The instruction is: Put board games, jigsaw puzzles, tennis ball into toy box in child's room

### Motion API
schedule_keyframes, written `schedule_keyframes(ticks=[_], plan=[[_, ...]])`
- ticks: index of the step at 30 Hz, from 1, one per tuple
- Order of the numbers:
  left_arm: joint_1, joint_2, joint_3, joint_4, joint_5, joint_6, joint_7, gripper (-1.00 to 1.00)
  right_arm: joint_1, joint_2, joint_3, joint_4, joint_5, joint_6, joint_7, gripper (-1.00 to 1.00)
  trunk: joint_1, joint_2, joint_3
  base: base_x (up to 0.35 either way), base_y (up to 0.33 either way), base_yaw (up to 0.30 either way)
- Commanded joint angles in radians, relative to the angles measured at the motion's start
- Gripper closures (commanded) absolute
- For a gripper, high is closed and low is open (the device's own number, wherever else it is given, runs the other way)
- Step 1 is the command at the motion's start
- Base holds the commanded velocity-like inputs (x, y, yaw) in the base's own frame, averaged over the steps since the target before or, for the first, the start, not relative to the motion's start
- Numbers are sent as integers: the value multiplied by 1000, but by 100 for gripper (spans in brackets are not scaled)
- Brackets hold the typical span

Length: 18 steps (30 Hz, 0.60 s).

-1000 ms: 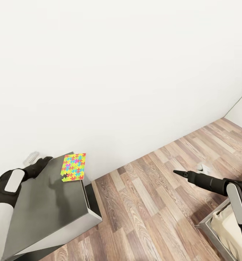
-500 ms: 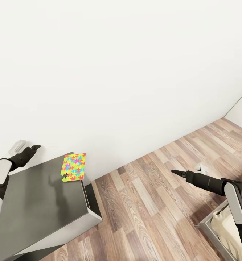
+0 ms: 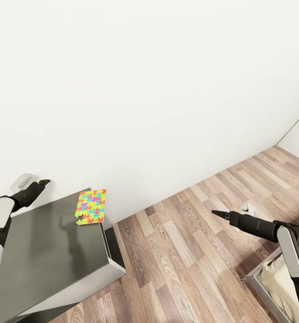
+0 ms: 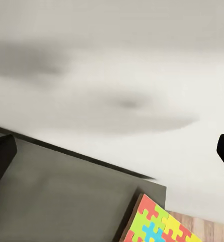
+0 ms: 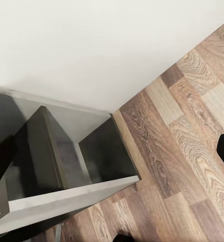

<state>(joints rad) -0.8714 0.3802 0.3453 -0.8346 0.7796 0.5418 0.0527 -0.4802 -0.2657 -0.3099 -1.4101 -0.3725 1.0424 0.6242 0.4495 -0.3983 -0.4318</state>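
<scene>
One jigsaw puzzle (image 3: 91, 207), table (image 3: 50, 251) corner

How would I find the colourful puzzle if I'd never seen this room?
Look for the grey table against the white wall. At its far corner by the wall lies the jigsaw puzzle, a thin flat sheet. It is bright yellow, green, blue, red and orange.

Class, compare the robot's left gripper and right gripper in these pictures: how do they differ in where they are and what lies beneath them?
The left gripper hangs at the table's back edge by the wall, near the jigsaw puzzle; the right gripper is out over the wood floor. The left gripper points toward the wall; the right gripper points toward the table. In both wrist views the fingers stand wide apart, holding nothing.
</scene>
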Motion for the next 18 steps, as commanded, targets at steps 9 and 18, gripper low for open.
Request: schedule_keyframes(ticks=[9,18], plan=[[-1,0,1,-1,10,6,6,-100,-1,0,-1,0,6,5,8,-100,1,-2,-2,0,0,0],[-1,0,1,-1,10,6,6,-100,-1,0,-1,0,6,5,8,-100,1,-2,-2,0,0,0]])
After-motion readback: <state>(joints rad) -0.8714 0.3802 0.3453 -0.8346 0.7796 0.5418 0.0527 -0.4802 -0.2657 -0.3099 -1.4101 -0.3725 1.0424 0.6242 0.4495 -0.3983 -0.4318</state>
